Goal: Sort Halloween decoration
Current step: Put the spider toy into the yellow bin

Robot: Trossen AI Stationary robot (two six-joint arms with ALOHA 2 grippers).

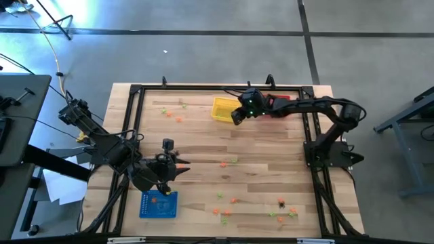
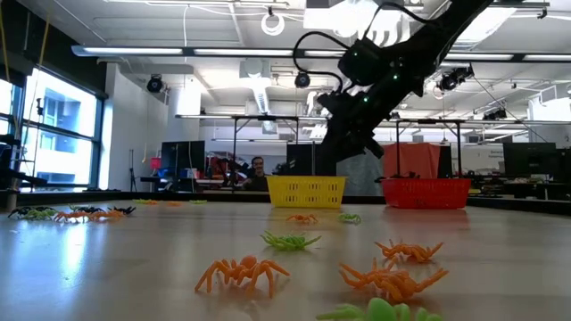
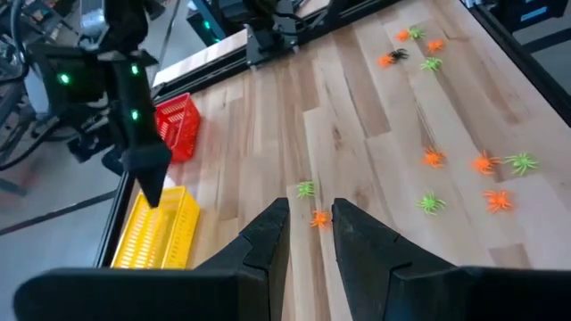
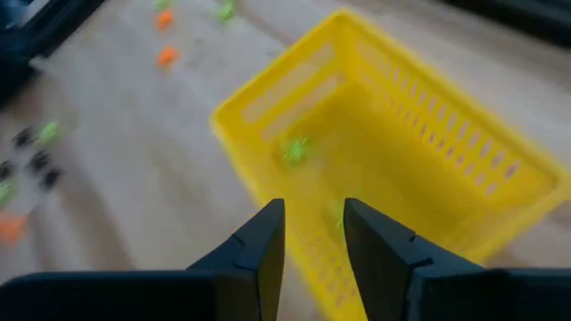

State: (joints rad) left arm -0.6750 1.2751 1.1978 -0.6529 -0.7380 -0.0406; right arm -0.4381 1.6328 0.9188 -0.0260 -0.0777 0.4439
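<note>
Jaws first: the right gripper (image 4: 312,234) has its two dark fingers parted with nothing between them, and it's hanging right over the yellow basket (image 4: 464,169), which in the high view sits upper middle of the frame. A light green spider (image 4: 295,150) shows blurry inside that basket. The left gripper (image 3: 310,227) has its jaws a little apart too, nothing pinched in there, and in the high view it's lower left, just above the blue basket (image 1: 159,205).

Decorations are all over the place. In the high view a loose bunch of orange and green spiders (image 1: 224,211) lies along the bottom middle, with a black spider (image 1: 281,202) toward the lower right of that group. Another few orange and green ones (image 1: 172,112) sit upper left of the tabletop, and a pair (image 1: 229,163) lies about dead centre. The blue basket holds something orange (image 1: 156,199).

The red basket (image 3: 177,126) is just beside the yellow one, upper left in the left wrist view.

Low view has orange spiders (image 2: 241,271) and a green one (image 2: 290,240) up close in the foreground, and a person (image 2: 257,167) way back in the room.
</note>
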